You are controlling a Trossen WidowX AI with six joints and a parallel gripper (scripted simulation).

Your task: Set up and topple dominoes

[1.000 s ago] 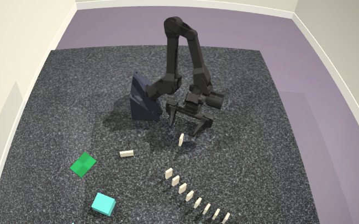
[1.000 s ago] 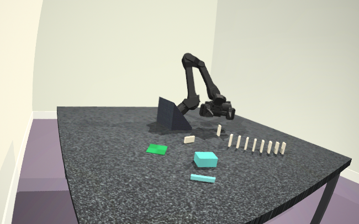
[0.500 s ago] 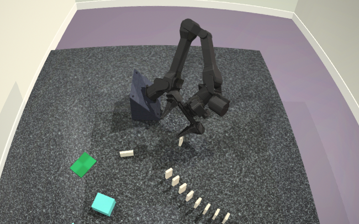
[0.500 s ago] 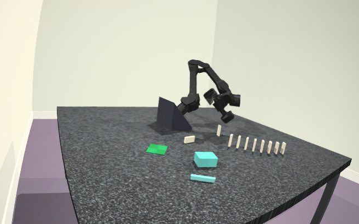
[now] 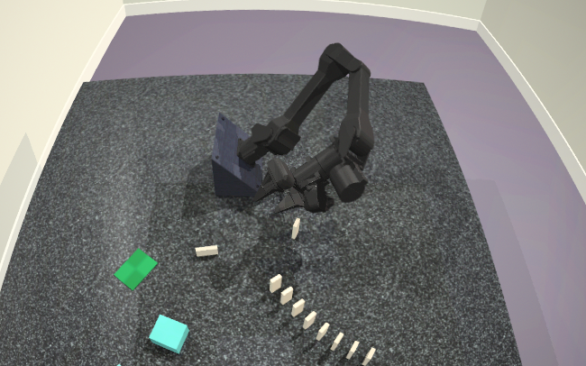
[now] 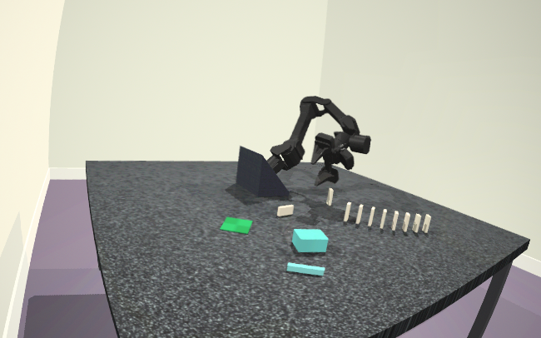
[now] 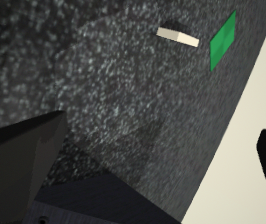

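Note:
My gripper (image 5: pixel 266 205) (image 6: pixel 314 173) (image 7: pixel 162 129) is open and empty, raised above the table beside the dark wedge-shaped base. A cream domino (image 5: pixel 296 228) (image 6: pixel 330 196) stands upright by itself, below and in front of the gripper, with a wide gap to the row. The row of several standing cream dominoes curves away from its near-arm end domino (image 5: pixel 275 283) (image 6: pixel 348 211) to its far end domino (image 5: pixel 369 356) (image 6: pixel 427 223). Another cream domino (image 5: pixel 206 251) (image 6: pixel 285 211) (image 7: pixel 178 37) lies on its side, left of the row. The wrist view shows no standing domino.
A flat green square (image 5: pixel 135 269) (image 6: pixel 236 225) (image 7: pixel 223 41) lies left of the lying domino. A turquoise block (image 5: pixel 169 333) (image 6: pixel 310 241) sits farther out, with a thin turquoise bar (image 6: pixel 305 269) beyond it. The wedge-shaped base (image 5: pixel 233 177) (image 6: pixel 260 174) is close to the gripper.

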